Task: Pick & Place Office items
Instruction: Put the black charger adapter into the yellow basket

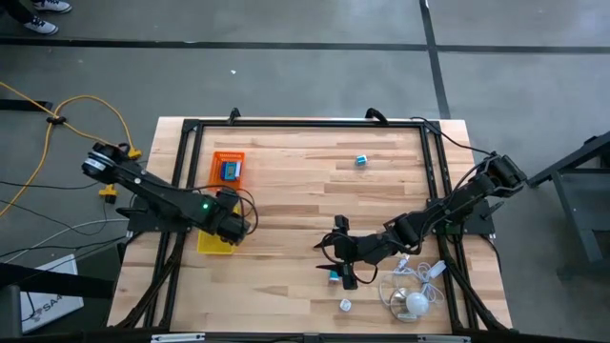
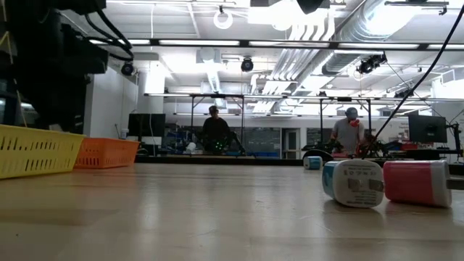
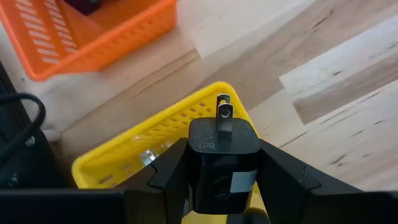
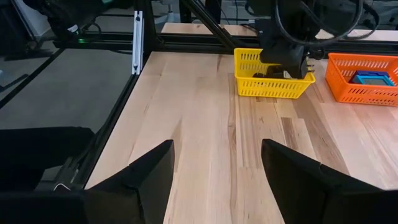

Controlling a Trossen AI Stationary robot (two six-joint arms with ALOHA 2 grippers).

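The counter (image 1: 286,181) carries a yellow tray (image 3: 155,134) at nine o'clock. Directly above it, a black plug adapter (image 3: 222,158) is held between the left gripper's (image 3: 224,180) fingers, gripped on its flat sides; it is judged rigid, light and smooth. The right gripper (image 4: 214,171), fingers partly open and empty, waits at five o'clock.

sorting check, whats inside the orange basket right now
The high view shows one blue item lying in the orange basket; the right wrist view shows it too. The basket's walls hide its floor in the other views.

Black plug-in charger (image 3: 222,158) held prongs-up above the yellow basket (image 3: 134,146).
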